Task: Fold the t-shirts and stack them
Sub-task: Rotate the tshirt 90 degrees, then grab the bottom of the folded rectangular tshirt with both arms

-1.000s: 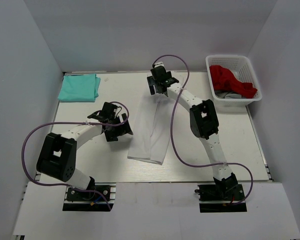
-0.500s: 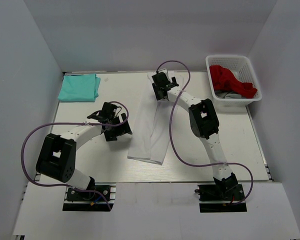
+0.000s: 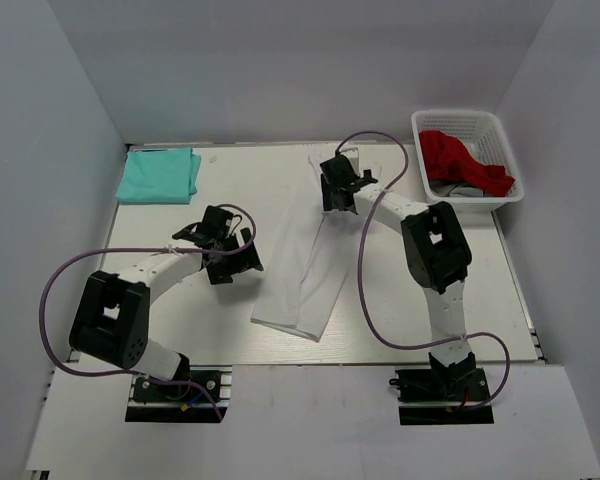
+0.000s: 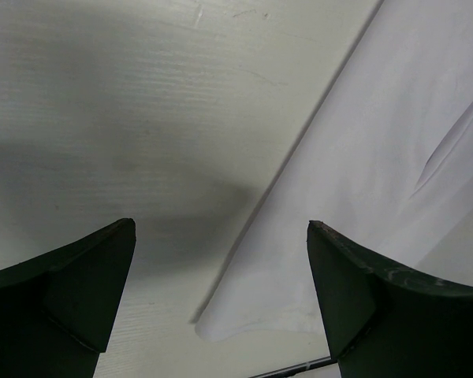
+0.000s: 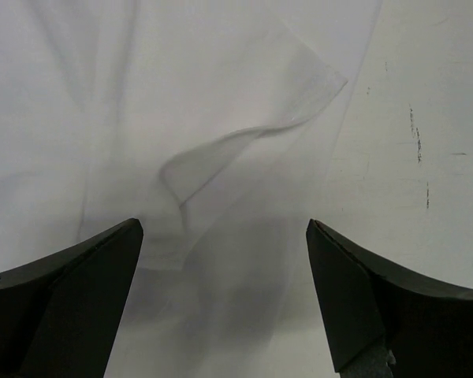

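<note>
Where grey walls [image 3: 280,70] box the pale surface [image 3: 490,300], I find the left end effector [image 3: 230,255] and right end effector [image 3: 336,187] gaping wide, empty; the right has shifted rightward over the thin white cloth t-shirt [image 3: 298,280].

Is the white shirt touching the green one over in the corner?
Apart. The top view shows the white t-shirt lying mid-table and the mint-teal t-shirt folded at the far left corner, with bare table between them.

white t-shirt [image 3: 302,262] folded into long strip, mid-table; mint-teal t-shirt [image 3: 159,175] folded, far-left corner
</note>
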`<state>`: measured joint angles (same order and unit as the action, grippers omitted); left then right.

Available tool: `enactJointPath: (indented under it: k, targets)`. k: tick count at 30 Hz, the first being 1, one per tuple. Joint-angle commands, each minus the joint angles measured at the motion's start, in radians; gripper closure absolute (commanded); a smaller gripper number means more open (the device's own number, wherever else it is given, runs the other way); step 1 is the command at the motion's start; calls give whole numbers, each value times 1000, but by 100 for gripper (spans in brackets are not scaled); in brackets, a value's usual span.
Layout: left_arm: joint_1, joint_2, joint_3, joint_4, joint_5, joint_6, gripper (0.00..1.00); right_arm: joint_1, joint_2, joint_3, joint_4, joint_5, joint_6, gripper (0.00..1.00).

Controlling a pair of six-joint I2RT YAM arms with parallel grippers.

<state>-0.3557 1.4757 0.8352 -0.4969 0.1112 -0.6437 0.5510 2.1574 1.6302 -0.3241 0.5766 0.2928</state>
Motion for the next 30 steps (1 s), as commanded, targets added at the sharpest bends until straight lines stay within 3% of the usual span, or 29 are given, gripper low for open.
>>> enactJointPath:
  k: [1, 6, 9, 11, 12, 13, 15, 22, 29, 30]
  targets:
    - [-3, -81, -31, -26, 8, 7, 0, 6, -140, -24, 129, -72, 14, 10]
    - [-12, -214, -148, -71, 92, -27, 0, 18, -417, -214, 132, -237, -30, 10]
    - [-35, -335, -241, -46, 137, -50, 0, 41, -532, -399, -11, -329, 54, 10]
    - [-46, -371, -283, -55, 137, -71, 0, 70, -637, -476, -41, -475, 123, 10]
    - [-57, -371, -283, -72, 128, -71, 0, 73, -652, -594, -36, -544, 156, 10]
    - [-69, -371, -283, -81, 119, -71, 0, 95, -701, -631, -36, -734, 192, 10]
    - [-83, -355, -294, -81, 119, -59, 0, 125, -723, -760, -38, -829, 268, 10]
    - [-146, -232, -318, -13, 116, -47, 23, 237, -809, -972, 58, -991, 402, 10]
    - [-183, -150, -308, -8, 107, -47, 64, 303, -725, -1003, 145, -1054, 456, 12]
    - [-183, -150, -308, -8, 107, -56, 76, 312, -717, -1007, 149, -1058, 459, 17]
